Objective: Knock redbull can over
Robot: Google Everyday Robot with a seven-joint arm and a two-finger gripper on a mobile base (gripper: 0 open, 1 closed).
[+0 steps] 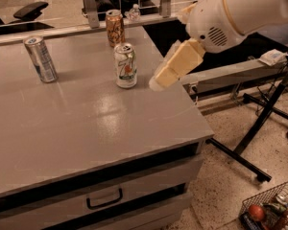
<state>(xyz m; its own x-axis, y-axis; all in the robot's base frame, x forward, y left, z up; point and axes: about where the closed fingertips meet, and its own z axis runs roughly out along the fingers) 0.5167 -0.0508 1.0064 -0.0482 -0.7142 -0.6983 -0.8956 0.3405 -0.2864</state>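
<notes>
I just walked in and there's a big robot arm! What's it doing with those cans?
The robot wants to knock over the redbull can. Its gripper hangs over the right side of the table, just beside the white can. The redbull can stands upright on the far left, untouched. An orange can stands at the back.

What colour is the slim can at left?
The redbull can is silver and blue, camera view; gripper beside white can.
</notes>
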